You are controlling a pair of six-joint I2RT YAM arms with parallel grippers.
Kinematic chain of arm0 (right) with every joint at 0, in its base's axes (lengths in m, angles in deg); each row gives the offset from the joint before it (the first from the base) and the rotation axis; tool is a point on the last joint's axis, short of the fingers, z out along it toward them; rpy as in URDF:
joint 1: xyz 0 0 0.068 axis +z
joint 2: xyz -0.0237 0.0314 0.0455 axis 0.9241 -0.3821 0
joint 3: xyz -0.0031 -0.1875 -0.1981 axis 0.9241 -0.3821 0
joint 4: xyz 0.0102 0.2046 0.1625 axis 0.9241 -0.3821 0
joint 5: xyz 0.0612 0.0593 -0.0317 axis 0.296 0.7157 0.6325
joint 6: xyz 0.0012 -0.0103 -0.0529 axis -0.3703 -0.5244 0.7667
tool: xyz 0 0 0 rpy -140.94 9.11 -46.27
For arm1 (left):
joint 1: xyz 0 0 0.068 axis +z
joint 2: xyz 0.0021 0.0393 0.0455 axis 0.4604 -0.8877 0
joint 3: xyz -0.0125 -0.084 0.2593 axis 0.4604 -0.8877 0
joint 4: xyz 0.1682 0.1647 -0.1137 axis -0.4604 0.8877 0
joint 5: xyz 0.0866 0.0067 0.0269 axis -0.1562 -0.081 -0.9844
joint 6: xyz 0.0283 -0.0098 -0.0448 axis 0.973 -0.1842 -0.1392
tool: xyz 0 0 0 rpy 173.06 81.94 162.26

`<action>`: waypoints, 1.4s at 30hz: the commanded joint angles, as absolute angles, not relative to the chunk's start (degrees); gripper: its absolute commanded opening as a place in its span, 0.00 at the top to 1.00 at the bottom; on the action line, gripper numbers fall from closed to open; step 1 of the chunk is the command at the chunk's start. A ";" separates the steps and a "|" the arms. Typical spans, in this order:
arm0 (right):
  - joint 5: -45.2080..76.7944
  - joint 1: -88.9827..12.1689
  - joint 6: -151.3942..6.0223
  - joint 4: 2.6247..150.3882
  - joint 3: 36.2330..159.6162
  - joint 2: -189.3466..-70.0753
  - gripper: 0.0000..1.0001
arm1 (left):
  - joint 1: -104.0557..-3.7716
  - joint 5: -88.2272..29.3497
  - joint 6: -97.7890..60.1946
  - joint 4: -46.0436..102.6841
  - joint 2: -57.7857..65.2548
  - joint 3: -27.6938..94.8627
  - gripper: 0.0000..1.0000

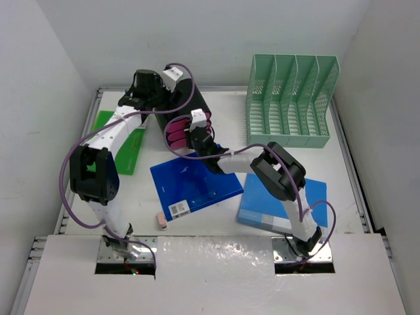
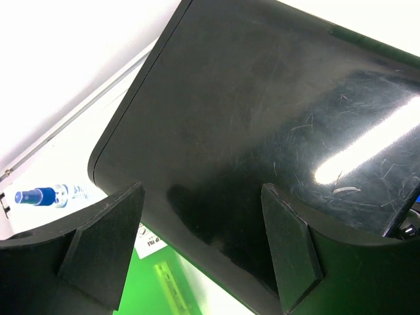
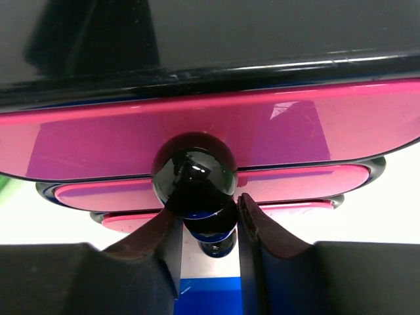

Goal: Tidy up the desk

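The white desk (image 1: 223, 115) bears a black drawer box (image 1: 197, 105) with pink drawers at back centre. My left gripper (image 1: 146, 88) is open and empty at the box's back left; in the left wrist view its fingers (image 2: 200, 197) hang close over the box's glossy black top (image 2: 262, 98). My right gripper (image 1: 197, 136) is at the drawer fronts. In the right wrist view it (image 3: 209, 209) is shut on the black knob (image 3: 211, 226) of the second pink drawer (image 3: 295, 180), just under the top drawer's knob (image 3: 193, 172).
A green folder (image 1: 125, 147) lies left of the box. A dark blue folder (image 1: 190, 184) lies in the middle, a light blue one (image 1: 289, 203) to its right, and a small pink eraser (image 1: 161, 220) near the front. A green file rack (image 1: 292, 98) stands at back right. A blue marker (image 2: 36, 195) lies by the wall.
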State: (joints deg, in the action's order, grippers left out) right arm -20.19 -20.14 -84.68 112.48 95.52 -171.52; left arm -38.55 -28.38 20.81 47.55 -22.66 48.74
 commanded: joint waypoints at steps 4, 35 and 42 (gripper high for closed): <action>-19.89 -20.86 -86.43 115.42 93.15 -169.32 0.93 | -38.22 -28.12 21.52 49.23 -23.52 50.01 0.30; -16.63 -12.34 -87.67 109.98 62.73 -142.33 0.25 | -38.22 -18.74 23.63 60.47 -17.64 56.51 0.23; -11.81 -12.07 -84.51 103.83 54.65 -128.28 0.19 | -38.14 -5.46 35.36 70.65 -6.48 54.41 0.20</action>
State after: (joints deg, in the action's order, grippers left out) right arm -15.14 -12.20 -86.76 106.05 57.32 -133.07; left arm -38.55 -14.39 26.96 65.12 -14.40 53.36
